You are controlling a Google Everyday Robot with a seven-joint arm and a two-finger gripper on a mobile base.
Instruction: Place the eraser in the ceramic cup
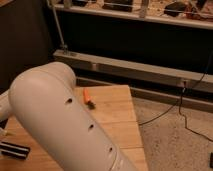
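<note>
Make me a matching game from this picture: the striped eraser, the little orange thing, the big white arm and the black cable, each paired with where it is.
Things:
1. eraser
2. orange thing
3. arm
4. cable

Places:
A. over the speckled floor, on the right
B. lower left edge of the view
C. filling the foreground
D. far part of the wooden table

Pairs: 1-B, 2-D, 3-C, 4-A.

The end effector is out of view.
</note>
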